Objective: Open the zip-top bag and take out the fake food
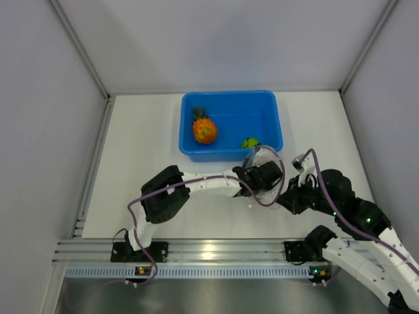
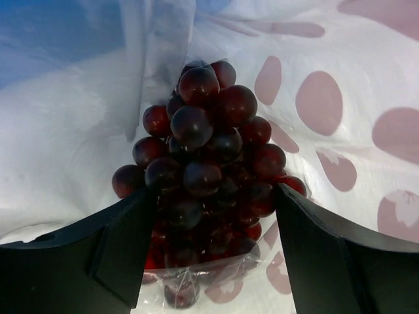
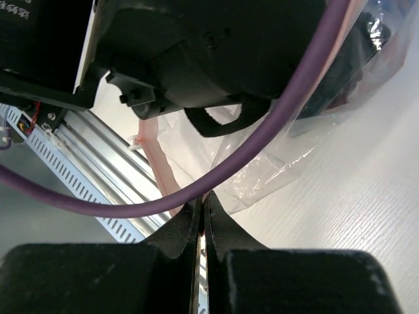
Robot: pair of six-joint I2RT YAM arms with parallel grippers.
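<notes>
The zip-top bag lies just in front of the blue tub. My left gripper reaches into it. In the left wrist view the left gripper has its fingers against both sides of the dark purple grape bunch, inside the clear spotted bag. My right gripper is shut on the bag's edge beside the pink zip strip; in the right wrist view the right gripper pinches the film. The orange pineapple and the green fruit lie in the tub.
The left arm's wrist body and its purple cable hang close above the right gripper. The aluminium rail runs along the near edge. White walls enclose the table on the left, right and back.
</notes>
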